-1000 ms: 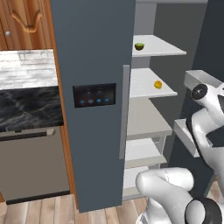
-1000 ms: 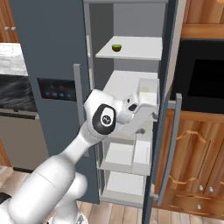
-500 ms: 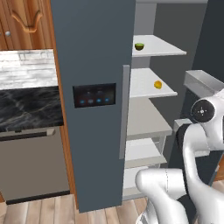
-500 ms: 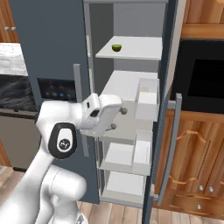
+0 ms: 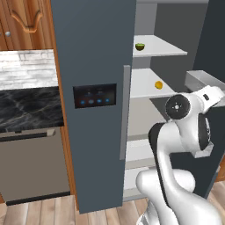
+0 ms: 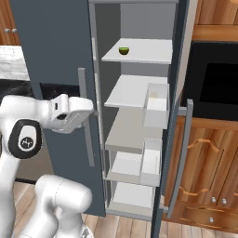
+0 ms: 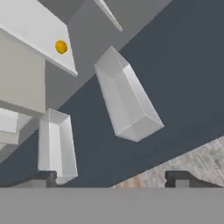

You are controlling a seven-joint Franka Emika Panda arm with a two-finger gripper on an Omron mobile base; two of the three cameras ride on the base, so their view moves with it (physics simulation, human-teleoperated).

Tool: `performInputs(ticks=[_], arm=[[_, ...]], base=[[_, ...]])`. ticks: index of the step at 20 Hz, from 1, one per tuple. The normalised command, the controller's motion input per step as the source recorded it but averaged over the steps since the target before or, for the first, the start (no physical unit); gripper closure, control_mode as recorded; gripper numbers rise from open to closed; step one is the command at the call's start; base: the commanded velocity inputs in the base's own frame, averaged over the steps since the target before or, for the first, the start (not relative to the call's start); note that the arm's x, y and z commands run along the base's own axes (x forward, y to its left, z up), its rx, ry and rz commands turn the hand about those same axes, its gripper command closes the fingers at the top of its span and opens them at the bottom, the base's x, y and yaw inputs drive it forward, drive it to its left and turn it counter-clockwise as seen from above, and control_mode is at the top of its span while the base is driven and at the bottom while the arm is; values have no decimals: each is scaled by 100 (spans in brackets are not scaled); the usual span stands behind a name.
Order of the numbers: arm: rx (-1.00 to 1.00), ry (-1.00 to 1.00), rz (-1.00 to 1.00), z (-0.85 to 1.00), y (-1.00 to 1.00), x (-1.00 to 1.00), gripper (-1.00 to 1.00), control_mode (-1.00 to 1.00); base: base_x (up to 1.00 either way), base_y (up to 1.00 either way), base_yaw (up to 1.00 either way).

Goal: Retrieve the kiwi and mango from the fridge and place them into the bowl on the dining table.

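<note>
The fridge (image 5: 92,52) stands with its right door swung open. The kiwi (image 5: 139,46), green over brown, rests on the top shelf, also seen in the right base view as the kiwi (image 6: 123,50). One shelf lower lies the yellow-orange mango (image 5: 158,85), and in the hand view the mango (image 7: 61,46) sits at the upper left on its shelf. My gripper (image 7: 113,179) is open, fingertips wide apart with nothing between them, and it looks at the door's inner face. My hand (image 6: 69,111) hangs in front of the shut left door, well short of the shelves.
Two white door bins (image 7: 127,100) hang on the open door (image 6: 179,69). A black marble wall counter (image 5: 26,105) with a grey dishwasher (image 5: 30,162) is left of the fridge. A black oven (image 6: 214,88) and wooden cabinets (image 6: 209,176) stand to its right.
My arm has swung, carrying the hand from in front of the open shelves leftward to the front of the shut left door. Kiwi and mango have not moved.
</note>
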Motion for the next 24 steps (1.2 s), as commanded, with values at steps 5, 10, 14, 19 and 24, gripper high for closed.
performInputs(ticks=[5,10,14,19,24], arm=[[50,-1,0,-32,100,-4,-100,-100],[55,-9,0,-39,91,-1,-100,-100],[48,-18,0,-20,50,-16,-100,-100],[38,-20,0,0,12,0,-100,-100],[18,-5,2,0,-11,6,-100,-100]], base=[[0,0,0],[0,0,0],[0,0,0],[0,0,0],[0,0,0]])
